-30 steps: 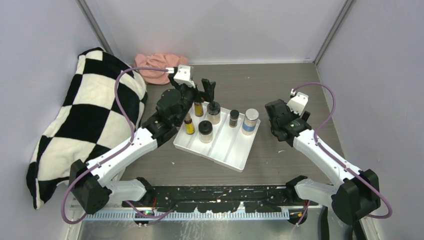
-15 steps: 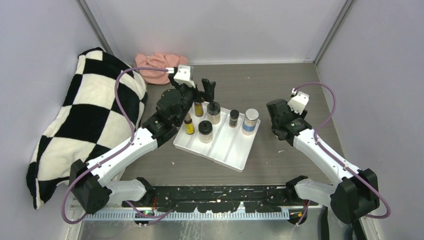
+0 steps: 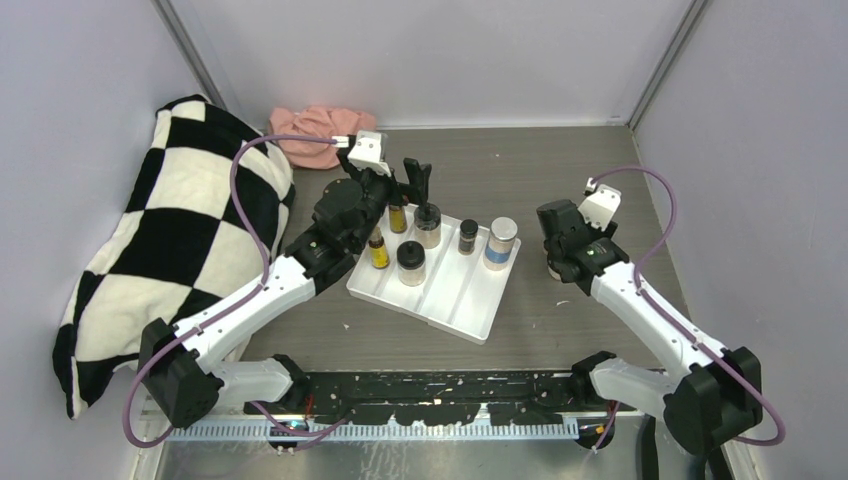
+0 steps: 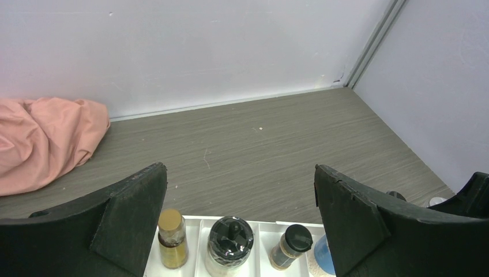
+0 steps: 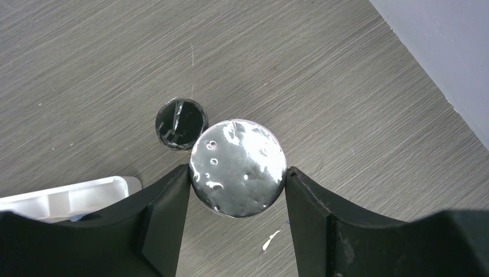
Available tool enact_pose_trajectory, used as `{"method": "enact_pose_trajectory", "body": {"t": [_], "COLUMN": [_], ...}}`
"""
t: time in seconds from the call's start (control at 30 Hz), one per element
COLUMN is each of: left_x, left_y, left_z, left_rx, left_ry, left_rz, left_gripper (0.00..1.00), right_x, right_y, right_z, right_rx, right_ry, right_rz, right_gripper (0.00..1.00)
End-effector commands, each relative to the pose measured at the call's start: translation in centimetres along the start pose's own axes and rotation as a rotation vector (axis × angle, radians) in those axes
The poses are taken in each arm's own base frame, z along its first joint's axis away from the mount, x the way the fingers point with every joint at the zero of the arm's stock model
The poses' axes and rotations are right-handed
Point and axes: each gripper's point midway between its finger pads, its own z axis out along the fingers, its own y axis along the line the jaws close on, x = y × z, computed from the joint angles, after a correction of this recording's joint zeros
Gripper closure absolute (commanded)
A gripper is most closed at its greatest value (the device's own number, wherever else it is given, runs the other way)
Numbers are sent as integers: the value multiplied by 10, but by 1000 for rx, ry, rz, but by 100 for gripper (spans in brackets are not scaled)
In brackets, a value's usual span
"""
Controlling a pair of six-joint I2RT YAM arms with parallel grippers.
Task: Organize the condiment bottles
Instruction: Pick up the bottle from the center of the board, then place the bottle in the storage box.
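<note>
Condiment bottles [image 3: 411, 262] mostly stand in your white tray [image 3: 455, 300], six of them grouped at its far end. The checkered cushion [image 3: 150, 240] on the left and the pink cloth [image 3: 310, 132] in the far corner lie just as they did a second ago, and nothing in the tray has shifted either.

Your left gripper [image 4: 237, 173] hangs over the tray's far edge, in the same place as before, jaws spread wide and empty.

Your right gripper [image 5: 236, 173] is what has changed. Its jaws stood wider a second ago; now both fingers press the sides of a silver-lidded shaker [image 5: 238, 168] standing on the table just right of the tray. A tiny dark-capped bottle [image 5: 181, 123] stands close beside the shaker, possibly touching it.
</note>
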Motion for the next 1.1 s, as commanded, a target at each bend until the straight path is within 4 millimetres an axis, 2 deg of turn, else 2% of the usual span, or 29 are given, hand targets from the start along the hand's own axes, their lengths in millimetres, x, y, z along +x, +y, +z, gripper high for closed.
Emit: {"method": "enact_pose_trajectory", "body": {"t": [0.0,0.3,0.7,0.9,1.07], "left_x": [-17,-24,-36,-45,-55], "left_y": [-2,-2,-2,0,1], "left_z": [1,0,4,2,0], "left_rx": [2,-1,-18,-32,-39], "left_ry": [-57,-56,-49,-52,-60], "left_rz": [-9,-7,18,26,24], "left_gripper": [0,0,0,0,0], "right_x": [-28,-46,-58,-48,-34], "right_y": [-1,-2,15,36,56], "right_z": [-17,-47,-107,-139,-156], "right_rx": [-47,-154,-404,-555,-650], "right_ry": [-54,-49,-26,-1,24], "right_rz": [76,65,-48,-128,-204], "right_gripper": [99,99,99,99,99]}}
